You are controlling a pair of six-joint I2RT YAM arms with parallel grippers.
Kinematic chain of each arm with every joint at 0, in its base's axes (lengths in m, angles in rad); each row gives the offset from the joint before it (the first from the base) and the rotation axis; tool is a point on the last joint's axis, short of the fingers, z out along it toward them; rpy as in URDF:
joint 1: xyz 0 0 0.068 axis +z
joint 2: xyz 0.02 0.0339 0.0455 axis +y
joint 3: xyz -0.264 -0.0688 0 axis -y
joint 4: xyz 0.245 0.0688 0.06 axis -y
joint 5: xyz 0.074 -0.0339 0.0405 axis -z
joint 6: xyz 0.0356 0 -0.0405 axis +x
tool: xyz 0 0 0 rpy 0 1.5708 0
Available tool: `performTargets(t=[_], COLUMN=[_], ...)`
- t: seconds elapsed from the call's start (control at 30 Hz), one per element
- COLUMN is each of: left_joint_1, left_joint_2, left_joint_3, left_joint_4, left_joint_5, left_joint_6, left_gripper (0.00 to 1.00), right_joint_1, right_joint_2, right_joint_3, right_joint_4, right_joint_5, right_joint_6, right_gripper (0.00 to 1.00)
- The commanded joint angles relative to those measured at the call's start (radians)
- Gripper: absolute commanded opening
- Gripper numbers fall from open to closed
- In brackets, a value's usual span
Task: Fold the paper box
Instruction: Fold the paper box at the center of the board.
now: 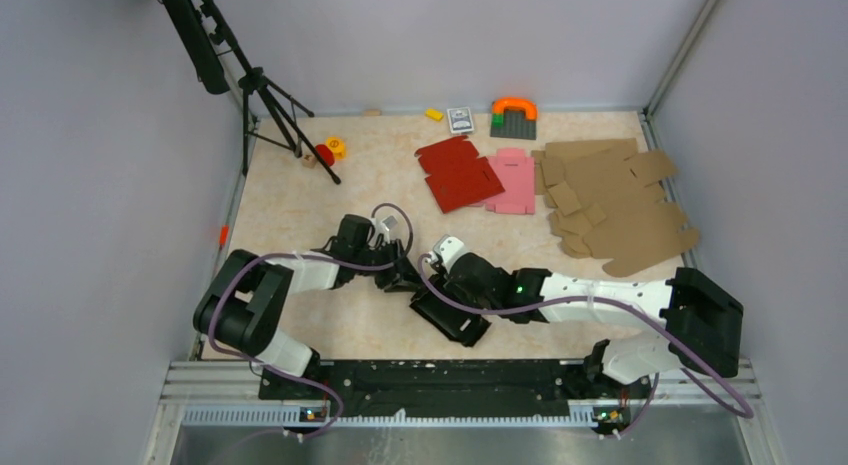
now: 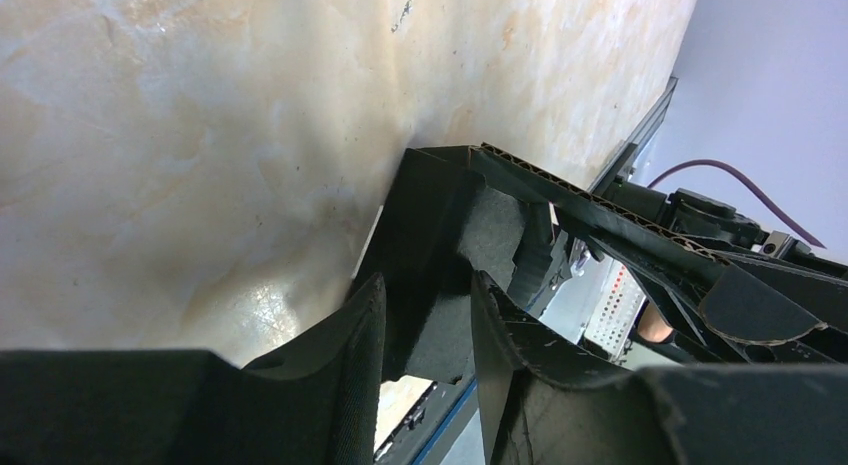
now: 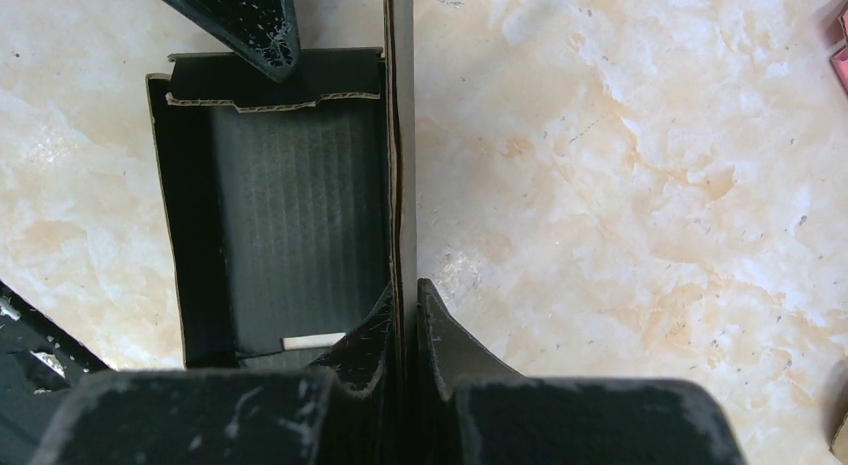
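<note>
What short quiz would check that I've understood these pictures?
1. True or false: the right gripper is shut on an upright wall of the paper box.
2. Which blank lies right beside the red blank? A) pink B) blue C) white
3. Fill in: the pile of blanks at the far right of the table is ____ in colour.
Key: 1 true; 2 A, the pink blank; 3 brown.
</note>
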Motion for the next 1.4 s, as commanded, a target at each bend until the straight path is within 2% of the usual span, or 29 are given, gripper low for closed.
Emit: performTargets(t=[0.0,0.13,0.27,0.63,0.8,0.93,1.1,1.37], left_joint_1=[-0.03,-0.058,-0.092,-0.18,-0.216,-0.223,-0.223,-0.223], left_joint_2=[0.005,-0.008,-0.008,-0.024,-0.05,-0.054,-0.032,-0.014], left_joint_3=[-0.005,0.029,0.06,0.13,0.145,0.153,0.156,0.176], left_joint_4=[0.027,-0.056,-0.105,-0.261,-0.279,-0.278,-0.251,-0.265], left_joint_5=[0.023,-0.025,-0.069,-0.29,-0.35,-0.349,-0.267,-0.252], left_joint_6=[0.009,0.088,0.135,0.243,0.282,0.288,0.268,0.274], left_gripper=[0.38,0.43,0.43,0.28,0.29,0.31,0.39,0.37], right_joint_1=[0.012,0.012,0.012,0.012,0.012,0.012,0.012,0.012], right_joint_2=[-0.016,-0.014,-0.014,-0.017,-0.016,-0.015,-0.005,-0.009], right_joint_3=[0.022,0.022,0.022,0.018,0.022,0.022,0.023,0.019], right_joint_4=[0.073,0.074,0.075,0.079,0.08,0.082,0.077,0.073], right_joint_5=[0.022,0.016,0.015,0.004,-0.004,-0.009,-0.005,-0.003], right_joint_6=[0.016,0.019,0.021,0.024,0.028,0.04,0.047,0.052], right_gripper=[0.0,0.0,0.0,0.0,0.0,0.03,0.03,0.03])
